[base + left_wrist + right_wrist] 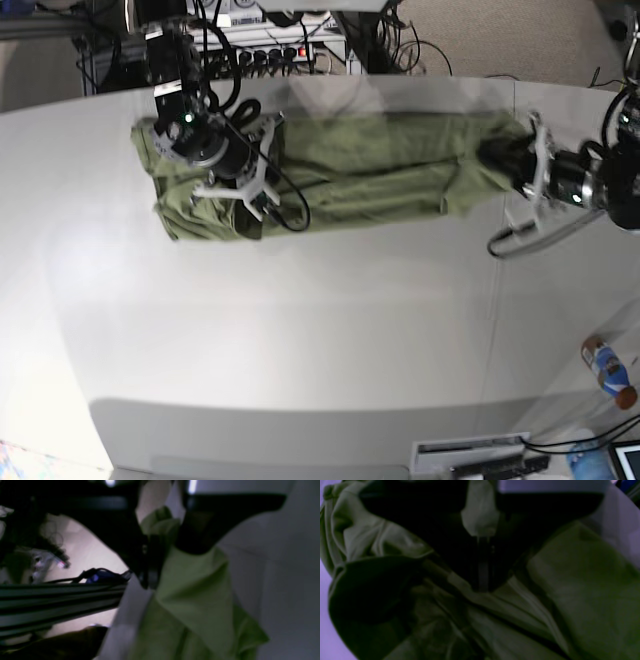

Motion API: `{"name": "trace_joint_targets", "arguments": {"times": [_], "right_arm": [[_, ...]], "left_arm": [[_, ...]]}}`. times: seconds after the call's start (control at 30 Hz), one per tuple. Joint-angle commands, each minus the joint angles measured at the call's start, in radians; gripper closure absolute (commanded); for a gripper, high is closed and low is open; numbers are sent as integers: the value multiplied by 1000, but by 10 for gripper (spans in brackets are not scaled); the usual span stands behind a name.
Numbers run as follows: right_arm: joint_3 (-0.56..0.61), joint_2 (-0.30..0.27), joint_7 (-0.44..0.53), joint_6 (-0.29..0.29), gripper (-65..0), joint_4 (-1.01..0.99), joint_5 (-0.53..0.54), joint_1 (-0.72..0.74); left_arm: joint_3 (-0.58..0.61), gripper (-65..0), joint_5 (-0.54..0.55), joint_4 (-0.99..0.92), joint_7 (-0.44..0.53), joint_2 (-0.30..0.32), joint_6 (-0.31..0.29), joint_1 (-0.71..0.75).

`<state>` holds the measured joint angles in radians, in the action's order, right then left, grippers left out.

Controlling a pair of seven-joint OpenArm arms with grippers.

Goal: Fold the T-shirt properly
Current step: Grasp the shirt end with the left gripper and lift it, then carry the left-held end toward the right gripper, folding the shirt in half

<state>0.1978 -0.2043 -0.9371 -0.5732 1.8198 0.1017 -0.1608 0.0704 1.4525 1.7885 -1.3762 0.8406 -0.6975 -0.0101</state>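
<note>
The olive-green T-shirt (370, 160) lies stretched sideways across the far part of the white table (300, 340). Its left end is bunched and folded over. In the base view my right gripper (250, 195) sits on that bunched left end, and my left gripper (497, 158) is at the shirt's right end. Up close in the left wrist view, my left gripper (168, 542) is shut on a fold of the T-shirt (195, 592), which hangs down from the dark fingers. The right wrist view is dark: my right gripper (483, 562) is shut on the T-shirt (582, 585), with cloth all around it.
Racks, a power strip and cables (270, 45) stand behind the table's far edge. A black cable (525, 238) loops onto the table under the left arm. A bottle (608, 372) lies off the table at the right. A white device (470, 455) sits at the near edge.
</note>
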Motion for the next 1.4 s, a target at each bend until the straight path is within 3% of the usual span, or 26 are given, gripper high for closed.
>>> {"name": "trace_joint_targets", "arguments": {"times": [0.0,0.23,0.53,0.77,1.0,1.37], "right_arm": [[-2,-3,27,2,0,16,10,12],[0,28,32,0,0,16,8,11],[0,41,13,0,0,16,9,11],[0,41,8,1,0,16,10,11],[-2,41,-8,1,0,16,10,11],[-3,41,15,1,0,16,10,12]], "left_arm": [[-10,0,31,42,15,4,-1,-14],[-10,0,31,159,50,-112,-1,-15],[-10,0,31,162,121,-300,-1,-16],[-10,0,-74,155,181,-420,-1,-23],[-10,0,-153,49,261,-436,-1,-23],[-10,0,-105,-42,270,-436,-1,34]]}}
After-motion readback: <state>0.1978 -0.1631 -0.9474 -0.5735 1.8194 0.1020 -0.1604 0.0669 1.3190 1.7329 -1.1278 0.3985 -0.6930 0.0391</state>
